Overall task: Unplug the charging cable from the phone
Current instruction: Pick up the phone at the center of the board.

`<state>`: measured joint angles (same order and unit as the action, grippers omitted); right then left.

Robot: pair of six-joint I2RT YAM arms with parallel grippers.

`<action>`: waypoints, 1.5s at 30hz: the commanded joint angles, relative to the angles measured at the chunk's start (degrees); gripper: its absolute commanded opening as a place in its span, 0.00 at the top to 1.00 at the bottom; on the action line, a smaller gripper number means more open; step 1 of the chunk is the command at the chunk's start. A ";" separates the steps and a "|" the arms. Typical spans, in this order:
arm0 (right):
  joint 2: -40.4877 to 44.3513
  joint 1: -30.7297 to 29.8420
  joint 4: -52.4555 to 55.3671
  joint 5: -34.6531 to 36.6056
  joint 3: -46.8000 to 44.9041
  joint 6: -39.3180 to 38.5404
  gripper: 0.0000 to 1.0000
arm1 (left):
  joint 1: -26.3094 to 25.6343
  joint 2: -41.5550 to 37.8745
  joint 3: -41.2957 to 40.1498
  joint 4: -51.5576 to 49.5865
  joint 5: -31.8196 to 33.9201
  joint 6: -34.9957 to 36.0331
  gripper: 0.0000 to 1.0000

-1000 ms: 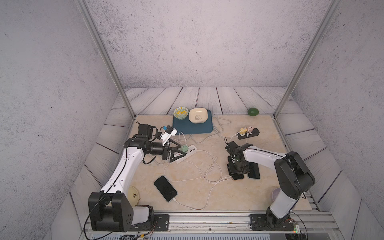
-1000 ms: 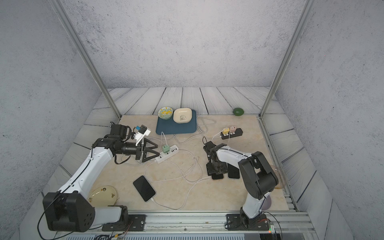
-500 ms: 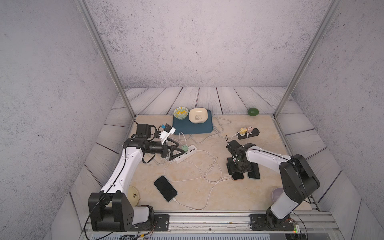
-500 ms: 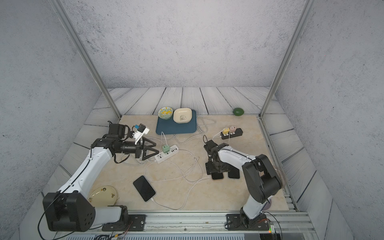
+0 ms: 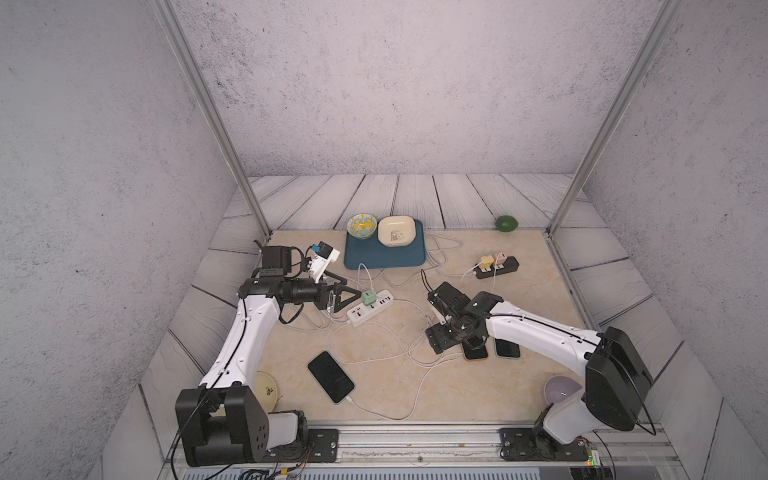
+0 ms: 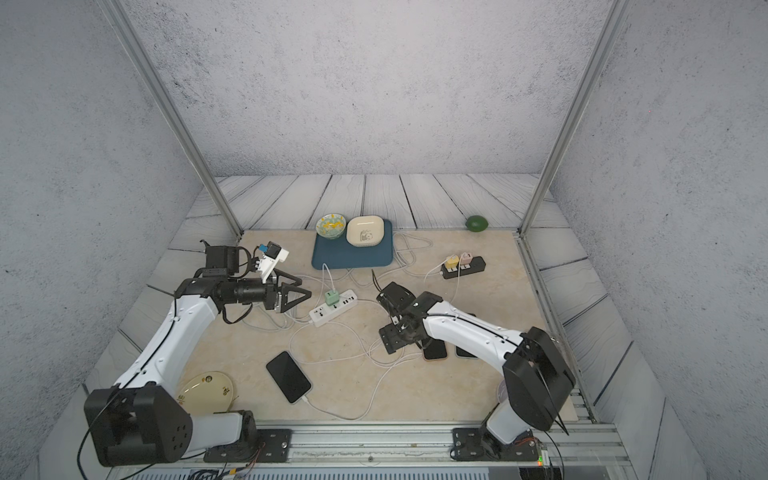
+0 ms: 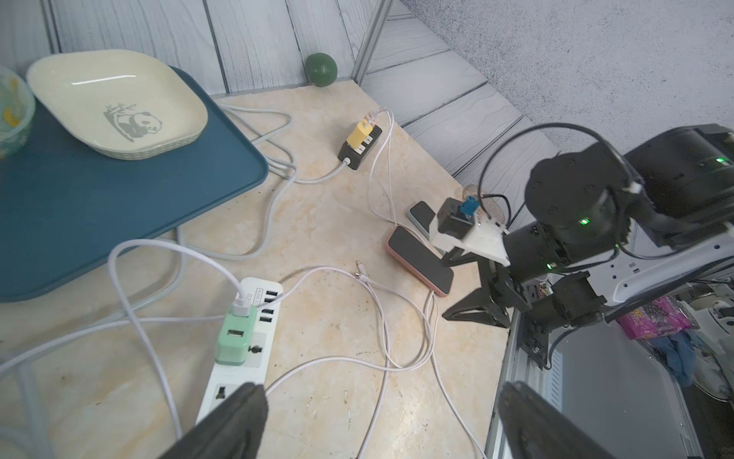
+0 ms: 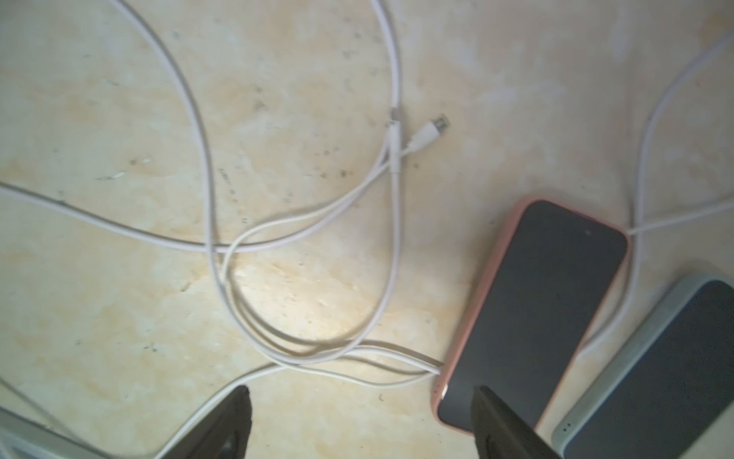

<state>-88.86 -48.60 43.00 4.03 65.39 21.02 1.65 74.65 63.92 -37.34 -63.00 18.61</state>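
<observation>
Hovering low over the table (image 8: 119, 119), the right gripper (image 8: 359, 397) is holding its jaws wide and gripping nothing, and so is the left gripper (image 7: 381, 391), well apart from it. The pink-cased phone (image 8: 536, 310) is lying just to the right of the right jaws. The front-left phone's white charging cable (image 8: 427, 365) is looking plugged in, so the actual pull is all waiting to be done.

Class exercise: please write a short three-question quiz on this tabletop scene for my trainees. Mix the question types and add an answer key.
1. Multiple choice: the green adapter is plugged into A) the white power strip, B) a wall socket, C) nothing at all.
2. True or false: the left gripper is shut tight.
3. Fill in: the phone nearest the right gripper has a ____ case.
Key: 1 A; 2 false, it is open and holds nothing; 3 pink.
</observation>
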 commanded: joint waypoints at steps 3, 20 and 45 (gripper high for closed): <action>-3.70 -6.54 -3.93 1.49 3.79 2.06 0.13 | 1.34 -1.35 -0.79 2.10 1.04 -2.07 0.02; -18.64 -19.64 -10.11 7.19 14.41 5.15 0.12 | 3.44 -1.77 -2.22 8.65 8.43 -8.70 0.02; -39.17 -29.24 -11.54 4.47 35.72 0.73 0.02 | 4.59 -4.51 -3.78 10.89 13.23 -9.88 0.02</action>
<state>-126.50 -77.23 30.13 9.02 98.59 22.68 5.45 71.11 60.62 -27.11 -49.67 8.93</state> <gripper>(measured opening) 0.974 0.982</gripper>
